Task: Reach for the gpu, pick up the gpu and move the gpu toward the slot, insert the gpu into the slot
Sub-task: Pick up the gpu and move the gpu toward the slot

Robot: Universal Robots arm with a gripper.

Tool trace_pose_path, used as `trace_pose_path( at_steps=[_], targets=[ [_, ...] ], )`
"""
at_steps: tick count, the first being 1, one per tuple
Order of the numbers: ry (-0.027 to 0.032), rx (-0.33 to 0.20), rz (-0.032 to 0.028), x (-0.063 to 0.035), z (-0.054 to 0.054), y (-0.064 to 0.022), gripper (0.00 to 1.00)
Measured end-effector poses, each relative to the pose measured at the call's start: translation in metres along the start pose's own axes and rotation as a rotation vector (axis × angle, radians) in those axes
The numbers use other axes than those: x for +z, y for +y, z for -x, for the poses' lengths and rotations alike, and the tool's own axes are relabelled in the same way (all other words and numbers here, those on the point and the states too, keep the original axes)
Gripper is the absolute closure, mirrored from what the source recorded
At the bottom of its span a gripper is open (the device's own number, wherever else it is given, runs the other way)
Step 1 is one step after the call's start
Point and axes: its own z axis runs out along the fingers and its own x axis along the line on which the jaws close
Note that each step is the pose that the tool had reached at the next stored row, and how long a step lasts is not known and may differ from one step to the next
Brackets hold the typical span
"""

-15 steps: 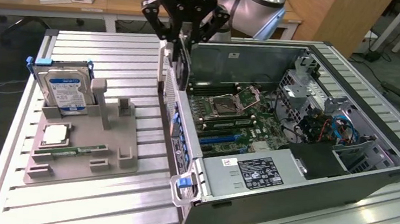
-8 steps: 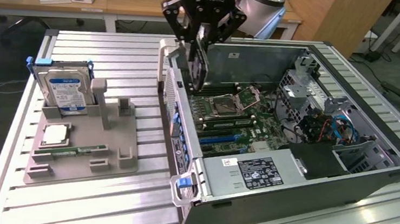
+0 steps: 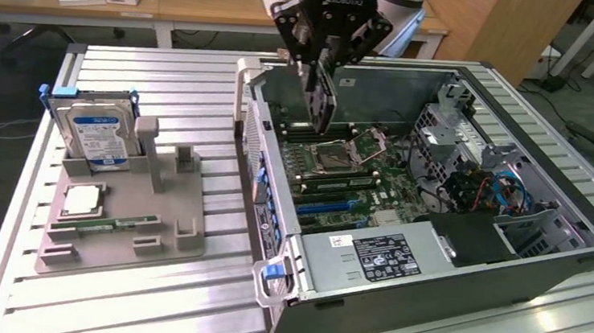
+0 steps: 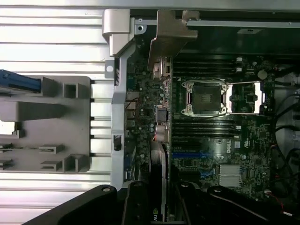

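My gripper (image 3: pixel 325 60) is shut on the gpu (image 3: pixel 321 96), a thin dark card hanging upright on its edge over the open computer case (image 3: pixel 547 261). The card's lower edge hovers high above the motherboard (image 3: pixel 344 179), beside the CPU socket (image 3: pixel 339 150) and close to the case's rear wall. In the wrist view the gpu (image 4: pixel 161 140) runs edge-on out from between the fingers (image 4: pixel 136 201), ending in its silver bracket (image 4: pixel 171 35). Blue slots (image 4: pixel 190 154) lie on the board just beside the card's line; in the exterior view the blue slots (image 3: pixel 326 205) are nearer the camera than the card.
A grey fixture tray (image 3: pixel 171 196) on the exterior view's left holds an upright hard drive (image 3: pixel 101 129), a chip (image 3: pixel 81 200) and a green memory stick (image 3: pixel 120 222). The power supply (image 3: pixel 375 258), drive cage with cables (image 3: pixel 489 187) and memory sticks (image 4: pixel 206 68) crowd the case.
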Motion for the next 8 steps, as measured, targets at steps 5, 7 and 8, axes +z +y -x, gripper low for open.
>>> trace_pose_path(
  at_steps=[5,7,8],
  targets=[
    [0.0000,0.000,0.0008,-0.0001,0.023,0.0002,0.73],
    [0.0000,0.000,0.0012,-0.0002,0.032,0.0002,0.73],
    [0.0001,-0.001,0.0024,-0.0003,0.050,0.0003,0.73]
  ],
)
